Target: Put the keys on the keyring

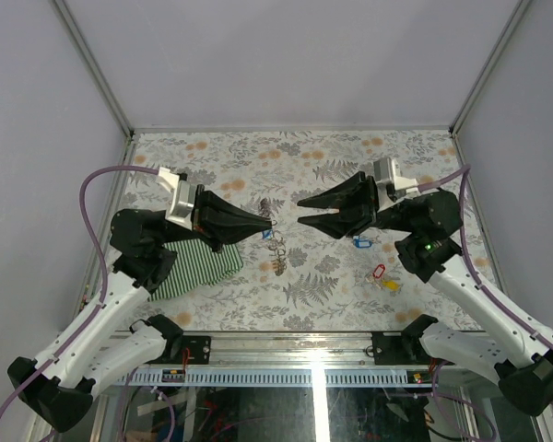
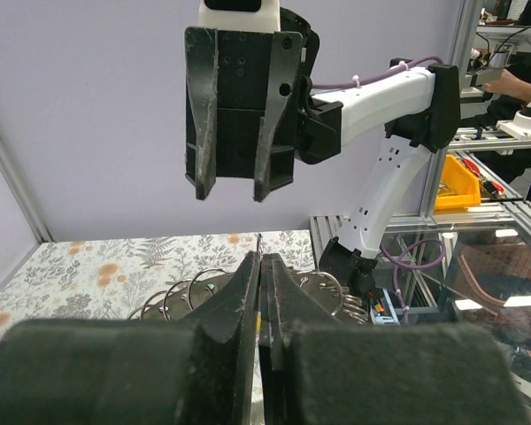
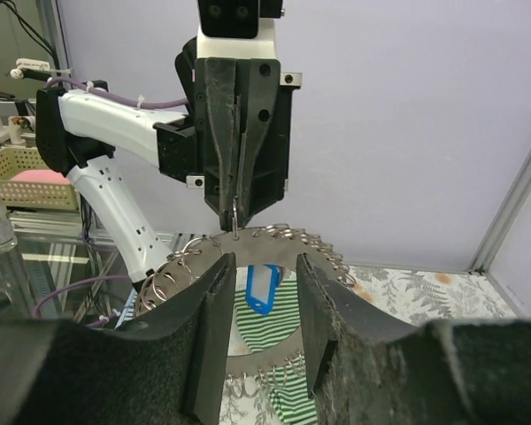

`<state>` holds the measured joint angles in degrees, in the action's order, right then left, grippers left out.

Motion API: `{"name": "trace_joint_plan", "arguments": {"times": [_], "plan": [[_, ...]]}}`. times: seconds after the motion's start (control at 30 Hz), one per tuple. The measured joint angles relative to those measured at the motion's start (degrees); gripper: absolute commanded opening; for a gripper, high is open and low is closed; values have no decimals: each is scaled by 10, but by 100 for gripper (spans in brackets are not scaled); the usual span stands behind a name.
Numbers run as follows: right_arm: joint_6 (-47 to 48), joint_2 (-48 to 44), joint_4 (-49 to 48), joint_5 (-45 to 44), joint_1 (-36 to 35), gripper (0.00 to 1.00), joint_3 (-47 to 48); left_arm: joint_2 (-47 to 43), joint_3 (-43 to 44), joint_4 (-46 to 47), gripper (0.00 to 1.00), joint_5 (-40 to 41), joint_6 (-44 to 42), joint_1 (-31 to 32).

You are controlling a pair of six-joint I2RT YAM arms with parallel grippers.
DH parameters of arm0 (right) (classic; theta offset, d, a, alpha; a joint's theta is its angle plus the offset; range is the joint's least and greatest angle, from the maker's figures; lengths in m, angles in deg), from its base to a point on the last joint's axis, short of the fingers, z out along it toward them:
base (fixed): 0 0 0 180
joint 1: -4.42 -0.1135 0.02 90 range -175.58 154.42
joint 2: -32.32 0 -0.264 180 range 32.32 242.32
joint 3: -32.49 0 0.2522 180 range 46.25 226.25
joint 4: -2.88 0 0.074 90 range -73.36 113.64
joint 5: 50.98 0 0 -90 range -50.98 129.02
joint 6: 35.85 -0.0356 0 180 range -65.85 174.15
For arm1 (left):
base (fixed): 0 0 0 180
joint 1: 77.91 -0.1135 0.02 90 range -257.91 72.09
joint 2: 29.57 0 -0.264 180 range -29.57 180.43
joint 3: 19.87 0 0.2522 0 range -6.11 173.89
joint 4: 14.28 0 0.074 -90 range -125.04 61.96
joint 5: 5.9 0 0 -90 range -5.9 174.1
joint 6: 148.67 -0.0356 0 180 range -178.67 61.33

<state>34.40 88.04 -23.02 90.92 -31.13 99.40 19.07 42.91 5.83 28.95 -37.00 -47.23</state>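
- Our left gripper [image 1: 271, 224] has its fingers pressed together. They pinch the top edge of the keyring [image 3: 310, 243], which hangs below the tip over the middle of the table [image 1: 350, 157].
- A blue key [image 3: 263, 289] shows inside the loop. The ring's lower edge hangs clear of the table.
- Our right gripper [image 1: 300, 210] faces the left tip, near it but apart. Its fingers are spread with nothing between them.
- A second blue key [image 1: 361, 241], a red key [image 1: 378, 273] and a yellow key [image 1: 388, 284] lie near one another beside the right arm, apart from the ring.
- The cloth [image 1: 203, 265] lies under the left arm, towards the front left edge.
- Behind both grippers, open table runs to the back edge. Walls [image 1: 286, 64] close off the back and both sides.
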Motion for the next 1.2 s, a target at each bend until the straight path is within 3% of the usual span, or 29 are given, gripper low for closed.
{"name": "trace_joint_plan", "arguments": {"times": [0.2,1.2], "plan": [[27,11,11,-30,-52,34,0,0,0,11,0,0,8,0],[48,48,4,-49,-96,32,7,-1,-6,29,0,0,21,0]]}}
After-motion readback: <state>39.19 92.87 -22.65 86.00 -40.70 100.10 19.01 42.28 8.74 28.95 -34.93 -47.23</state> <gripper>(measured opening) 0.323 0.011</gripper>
